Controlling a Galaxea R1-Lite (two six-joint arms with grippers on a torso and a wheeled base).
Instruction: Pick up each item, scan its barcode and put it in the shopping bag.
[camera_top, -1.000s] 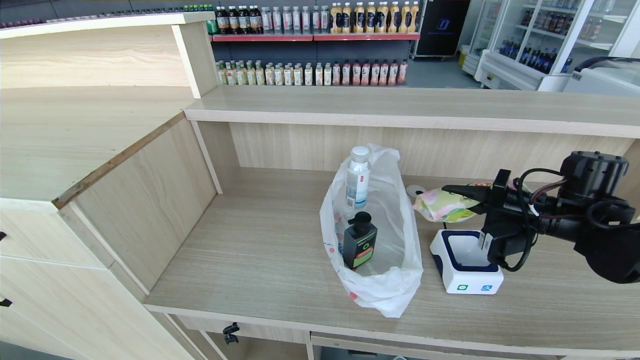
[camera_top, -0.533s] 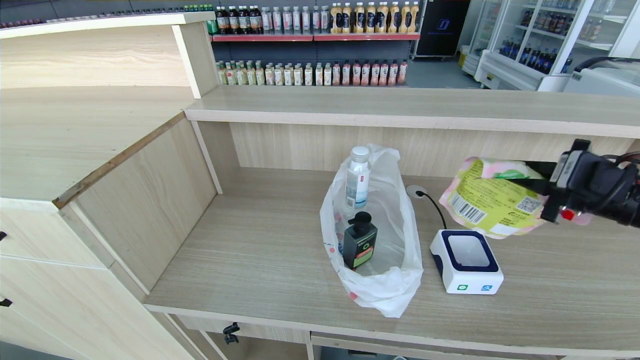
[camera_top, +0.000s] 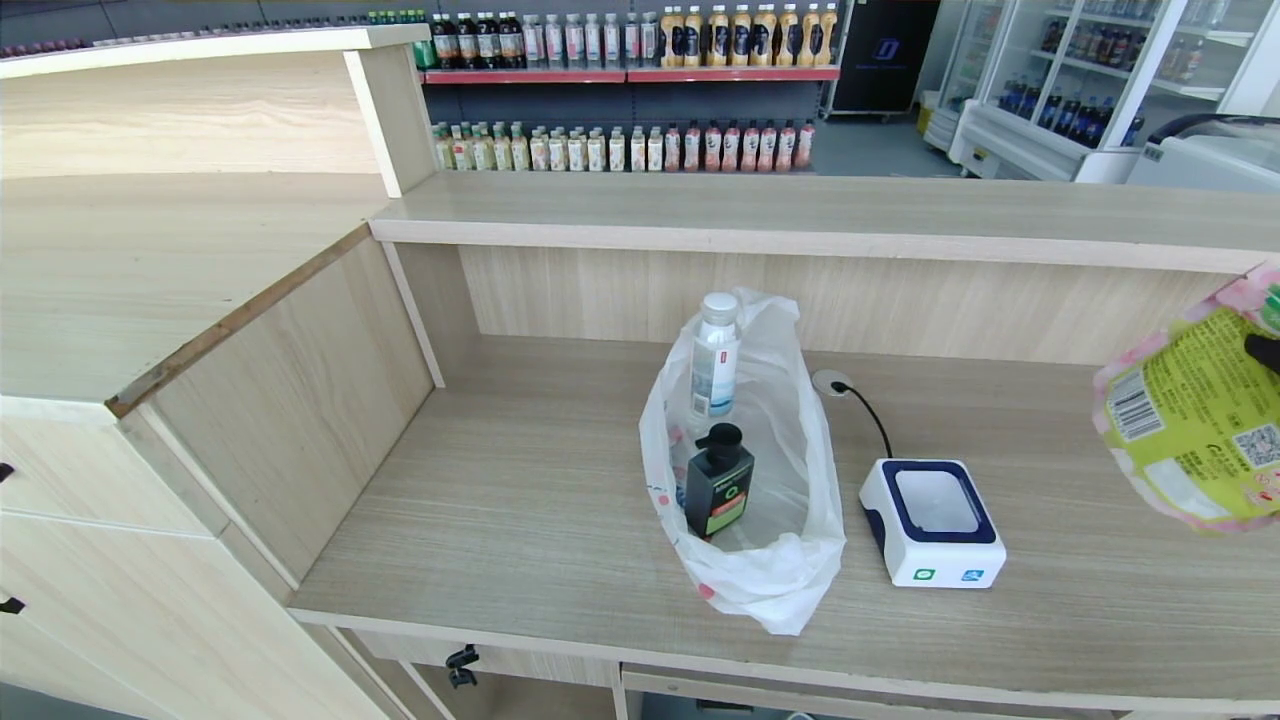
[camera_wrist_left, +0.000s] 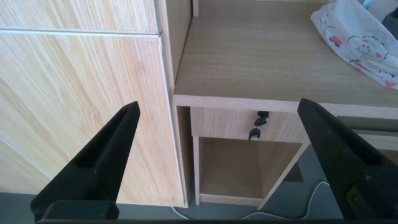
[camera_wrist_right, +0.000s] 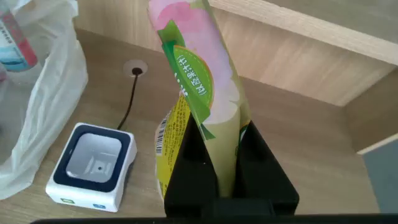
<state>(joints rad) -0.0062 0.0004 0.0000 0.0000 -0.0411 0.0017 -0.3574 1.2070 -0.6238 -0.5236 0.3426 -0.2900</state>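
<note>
The snack pouch (camera_top: 1195, 420) has swung from above the scanner (camera_top: 932, 520) toward the bench's (camera_top: 520, 500) right end over the past second. Its barcode side has turned toward the head camera, and the right arm has pulled almost out of that frame. In the head view, the white shopping bag (camera_top: 760, 470) lies open at the middle of the bench, running from near the back panel toward the front edge. A clear water bottle (camera_top: 715, 360) stands at the back of the bag with a dark pump bottle (camera_top: 720, 480) in front of it. The scanner sits just beside the bag on its right, near the front edge, and its cable (camera_top: 870, 420) leads to a hole in the benchtop. In the left wrist view, the left hand (camera_wrist_left: 217, 107) is spread wide and holds nothing, low in front of the bench's front left corner. In the right wrist view, the right hand (camera_wrist_right: 217, 146) is clamped on one end of the pouch, held in the air over the bench and apart from the scanner.
</note>
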